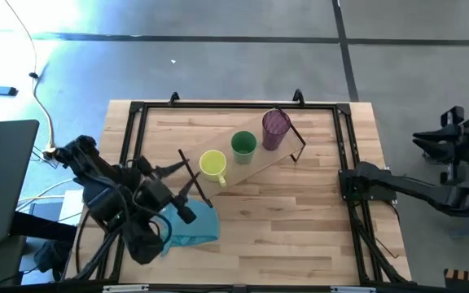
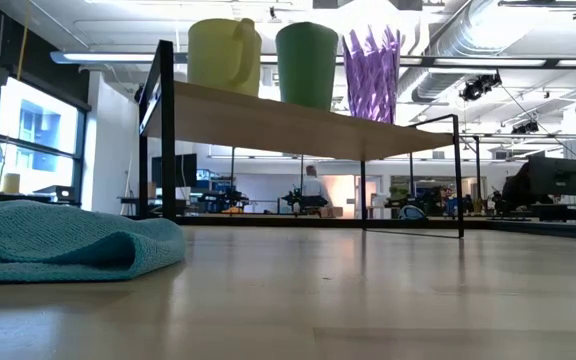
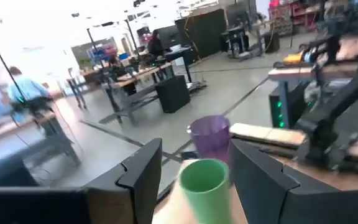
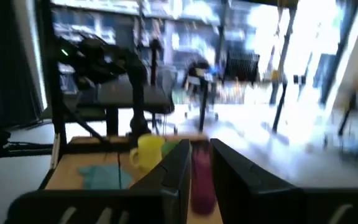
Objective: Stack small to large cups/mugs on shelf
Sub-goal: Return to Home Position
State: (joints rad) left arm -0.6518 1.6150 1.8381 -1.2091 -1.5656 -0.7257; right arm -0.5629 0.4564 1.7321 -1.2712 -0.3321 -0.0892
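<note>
Yellow mug [image 1: 212, 164], green cup [image 1: 243, 144], purple tumbler [image 1: 275, 126]: all three stand upright in a close row on the shelf [image 2: 268, 115], shortest to tallest. Left gripper [image 3: 191, 152] hangs over the table's [image 1: 300, 228] near-left part by the teal cloth [image 1: 192, 226], fingers partly open and holding nothing; cup and tumbler show through the gap, farther off. Right gripper [image 4: 199, 152] sits at the table's right edge, well apart from the shelf, fingers only narrowly parted, empty. From above, the left arm covers part of the cloth; in the right wrist view, that gripper's own fingers hide most of the green cup.
</note>
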